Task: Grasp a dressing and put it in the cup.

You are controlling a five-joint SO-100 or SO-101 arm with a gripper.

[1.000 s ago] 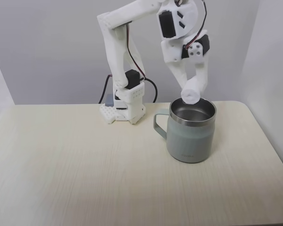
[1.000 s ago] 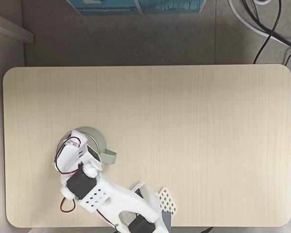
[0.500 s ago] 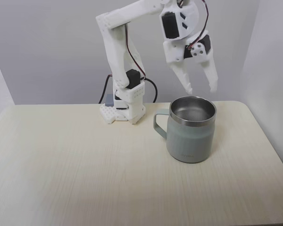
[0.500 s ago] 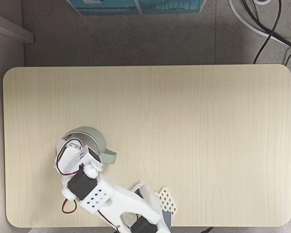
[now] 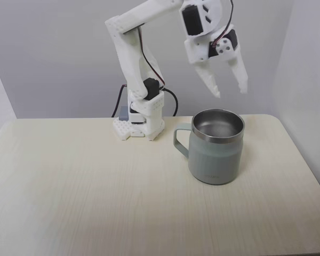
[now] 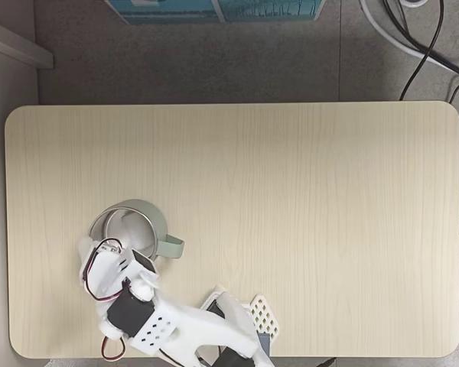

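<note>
End effector (image 5: 230, 92): fingers spread apart, nothing between them, raised above and behind the cup in a fixed view from the front.
Cup (image 5: 216, 146): upright on the worktop (image 5: 96, 186), handle pointing left in that view.
Dressing: a pale shape shows inside the cup in a fixed view from above (image 6: 130, 226); the front view cannot see the cup's floor.
Top-down view: end effector (image 6: 88, 252) sits just beside the cup (image 6: 154, 222) rim, partly overlapping it.
Arm base (image 5: 140, 125): at the worktop's rear edge.
</note>
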